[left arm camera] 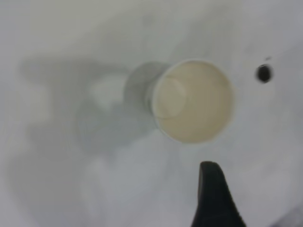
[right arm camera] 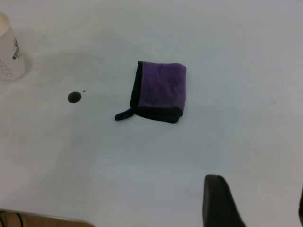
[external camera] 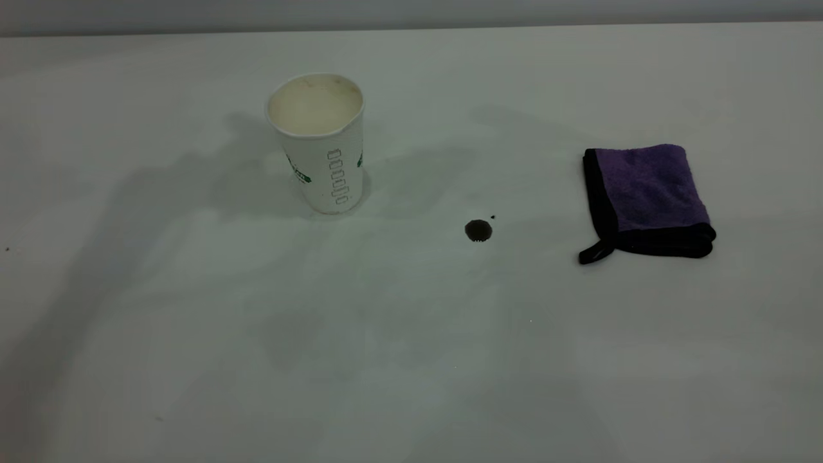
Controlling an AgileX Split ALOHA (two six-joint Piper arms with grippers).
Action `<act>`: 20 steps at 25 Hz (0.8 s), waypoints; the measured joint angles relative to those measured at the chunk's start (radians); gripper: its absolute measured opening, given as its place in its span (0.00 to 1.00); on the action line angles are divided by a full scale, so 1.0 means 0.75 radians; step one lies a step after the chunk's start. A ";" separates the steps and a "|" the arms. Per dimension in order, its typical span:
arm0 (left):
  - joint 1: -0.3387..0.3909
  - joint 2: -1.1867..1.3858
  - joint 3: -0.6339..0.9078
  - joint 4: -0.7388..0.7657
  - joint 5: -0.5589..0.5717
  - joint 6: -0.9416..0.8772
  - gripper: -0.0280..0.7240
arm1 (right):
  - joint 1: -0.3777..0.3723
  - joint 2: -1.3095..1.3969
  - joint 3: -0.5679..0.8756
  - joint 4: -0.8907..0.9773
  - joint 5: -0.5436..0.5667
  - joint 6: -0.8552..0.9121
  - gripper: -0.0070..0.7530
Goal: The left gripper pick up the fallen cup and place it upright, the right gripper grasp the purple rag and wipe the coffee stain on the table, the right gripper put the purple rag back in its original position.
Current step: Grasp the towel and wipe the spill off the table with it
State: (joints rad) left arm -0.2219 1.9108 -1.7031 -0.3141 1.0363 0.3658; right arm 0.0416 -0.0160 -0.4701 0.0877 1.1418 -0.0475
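Fingers (left arm camera: pixel 215 198) of the left gripper show as a single dark tip in its wrist view, hanging above the cup (left arm camera: pixel 191 101) and touching nothing; whether they are apart or together cannot be told. Of the right gripper, one finger (right arm camera: pixel 218 201) shows fully and the edge of a second sits at the frame's border, so they look spread, with nothing between them.

Taking the coffee stain (external camera: pixel 478 230) as landmark on the surface (external camera: pixel 193 360): the cup (external camera: pixel 319 141) stands upright beyond it toward the left arm's side, well apart; the purple rag (external camera: pixel 646 199) lies folded toward the right arm's side, slightly farther back, its black loop tab pointing toward the stain.

By the look of it, the rag is soft and limp and would sag if pinched at an edge; a grip across the thick folded black hem near the tab seems safest. The paper cup is likely light and easily crushed.

Only the left wrist view looks straight down into the cup's cream inside; both the right wrist view and the exterior view show the printing on its wall, and neither gripper appears in the latter.
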 joint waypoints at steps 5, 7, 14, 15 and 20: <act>0.000 -0.248 0.002 0.041 0.175 -0.065 0.71 | 0.000 0.000 0.000 0.000 0.000 0.000 0.59; 0.000 -0.326 0.002 0.089 0.175 -0.109 0.71 | 0.000 0.000 0.000 0.001 0.000 0.000 0.59; 0.000 -0.619 0.209 0.228 0.175 -0.262 0.71 | 0.000 0.000 0.000 0.001 0.000 0.000 0.59; 0.000 -0.695 0.287 0.229 0.175 -0.267 0.71 | 0.000 0.000 0.000 0.001 0.000 0.000 0.59; 0.000 -1.046 0.747 0.246 0.175 -0.270 0.71 | 0.000 0.000 0.000 0.001 0.000 0.000 0.59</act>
State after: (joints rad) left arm -0.2222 1.1264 -1.1430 -0.1295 1.1676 0.1636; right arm 0.0416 -0.0160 -0.4701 0.0886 1.1418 -0.0475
